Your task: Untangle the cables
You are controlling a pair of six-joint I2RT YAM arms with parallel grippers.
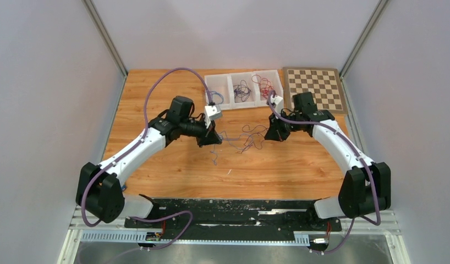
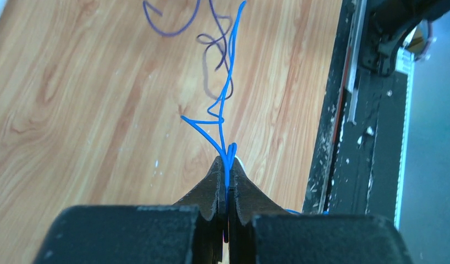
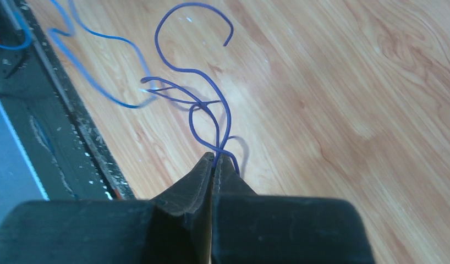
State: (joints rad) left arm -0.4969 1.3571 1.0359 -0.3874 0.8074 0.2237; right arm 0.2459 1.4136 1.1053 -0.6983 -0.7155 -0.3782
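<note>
A small tangle of thin cables (image 1: 246, 137) hangs between my two grippers over the middle of the wooden table (image 1: 173, 170). My left gripper (image 2: 227, 160) is shut on a bright blue cable (image 2: 225, 104) that runs away from its tips toward a dark purple loop (image 2: 214, 55). My right gripper (image 3: 214, 158) is shut on a dark blue-purple cable (image 3: 206, 93) that loops and crosses a lighter blue strand (image 3: 96, 77). In the top view the left gripper (image 1: 214, 138) is left of the tangle and the right gripper (image 1: 271, 133) is right of it.
A clear three-compartment tray (image 1: 220, 91) at the back holds more cables, dark blue in the middle and red at the right. A chessboard (image 1: 315, 88) lies at the back right. The purple strand (image 1: 214, 159) in my right gripper hangs above the table. A black rail (image 1: 239, 212) runs along the near edge.
</note>
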